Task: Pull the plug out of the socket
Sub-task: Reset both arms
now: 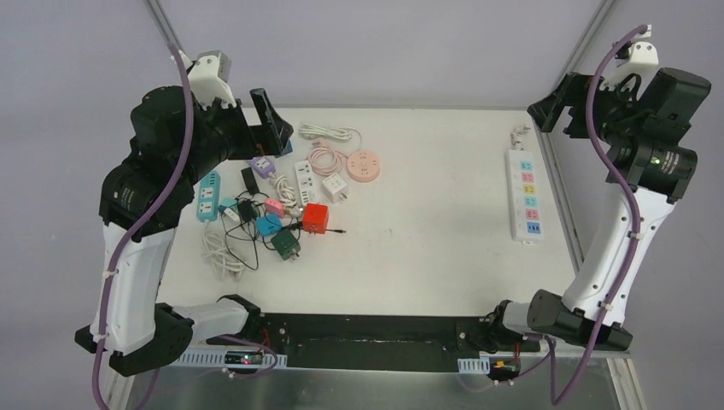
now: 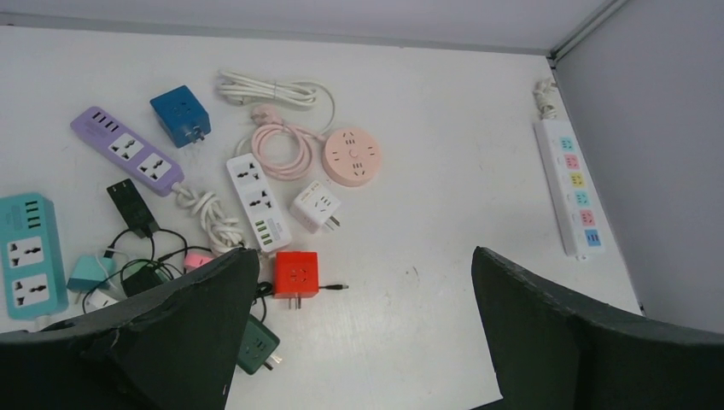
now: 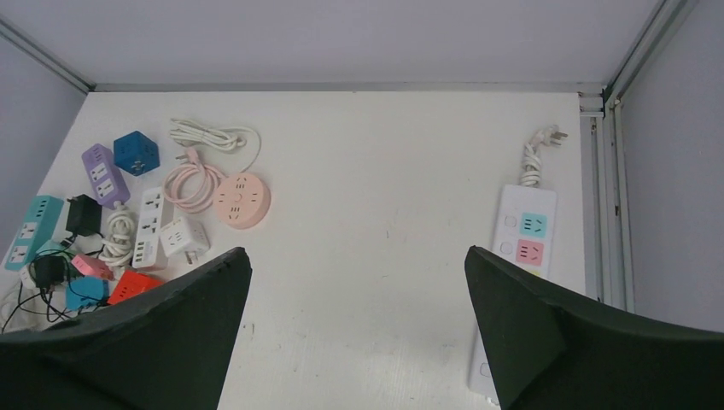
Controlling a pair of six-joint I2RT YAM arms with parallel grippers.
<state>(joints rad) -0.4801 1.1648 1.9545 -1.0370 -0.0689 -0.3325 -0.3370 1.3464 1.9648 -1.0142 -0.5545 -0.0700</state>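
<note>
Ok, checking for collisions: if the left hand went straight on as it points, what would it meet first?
Probably bare table, beside the red cube adapter; depth is unclear.

Bright, even, diffuse light, faint soft shadows on the white table (image 1: pixel 427 248), crisp focus in all three views

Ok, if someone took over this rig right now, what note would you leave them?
Left claw: open, empty, high over the table's left side.
Right claw: open, empty, high over the right side.
Things: strips, adapters and cords clustered at left, including teal strip and red cube; long white strip alone at right, sockets apparently empty.
Done: nothing gripped; no pulled plug identifiable.
Left: find a seated plug, probably in the cluster, steady its socket, pull.
</note>
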